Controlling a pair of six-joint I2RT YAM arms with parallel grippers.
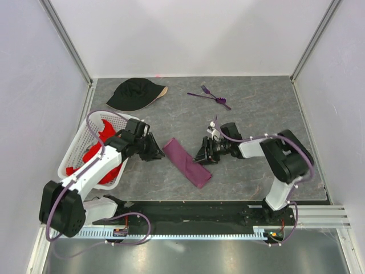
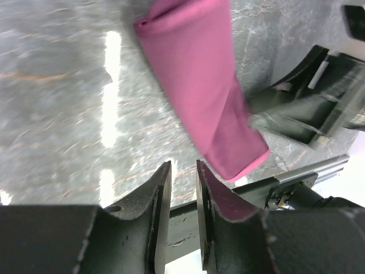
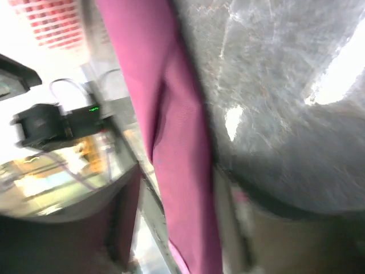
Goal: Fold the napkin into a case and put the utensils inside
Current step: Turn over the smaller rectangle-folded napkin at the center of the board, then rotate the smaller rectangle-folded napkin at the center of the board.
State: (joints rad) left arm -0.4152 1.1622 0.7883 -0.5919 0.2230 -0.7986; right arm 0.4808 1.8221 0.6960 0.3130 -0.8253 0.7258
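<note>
On the tabletop (image 1: 256, 114) — plum-purple napkin (image 1: 187, 162), folded narrow; left fingers (image 2: 157, 200) slightly parted, empty, beside its far end; right fingers (image 1: 202, 157) at its right edge — gap unclear.

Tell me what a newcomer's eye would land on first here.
The plum-purple napkin, folded into a narrow strip, lies slantwise mid-table, with the left gripper and right gripper close on either side. Toward the back edge lie the purple utensils, with a black cap further left. A white basket holding a red cloth sits at the table's left.
</note>
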